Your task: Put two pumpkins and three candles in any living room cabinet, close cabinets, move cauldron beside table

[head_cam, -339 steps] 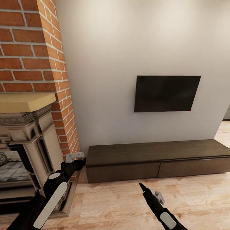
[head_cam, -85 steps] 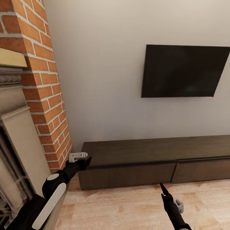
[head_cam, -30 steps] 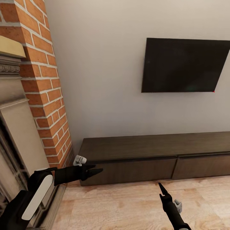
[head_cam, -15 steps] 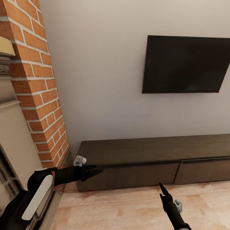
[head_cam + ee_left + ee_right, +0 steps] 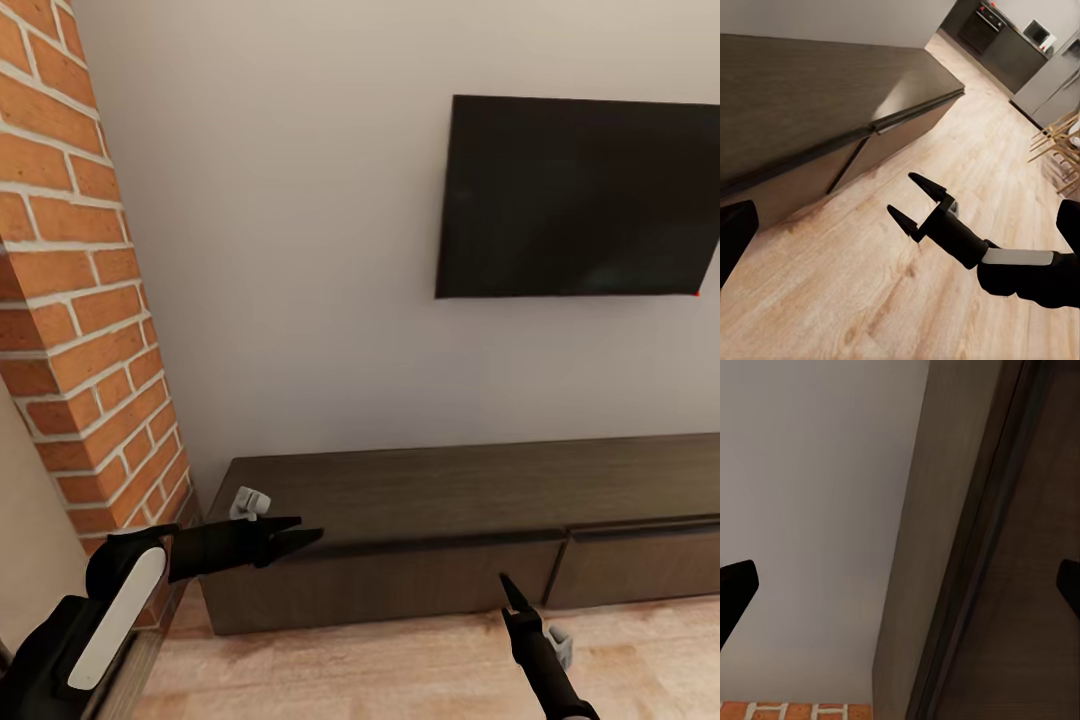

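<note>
Brick chimney (image 5: 70,330) at far left, plain wall beside it. Left tool (image 5: 300,534) held out sideways at the cabinet's (image 5: 420,500) left end, fingers close to the top front edge, tips wide apart, holding nothing; contact with the wood unclear. Cabinet runs long and low along the wall over the wood floor (image 5: 400,670), both drawer fronts flush and closed. Dark TV (image 5: 580,195) on the wall above the cabinet. Right tool (image 5: 916,201) low over the floor in front of the cabinet, fingers spread apart in the left wrist view, empty.
</note>
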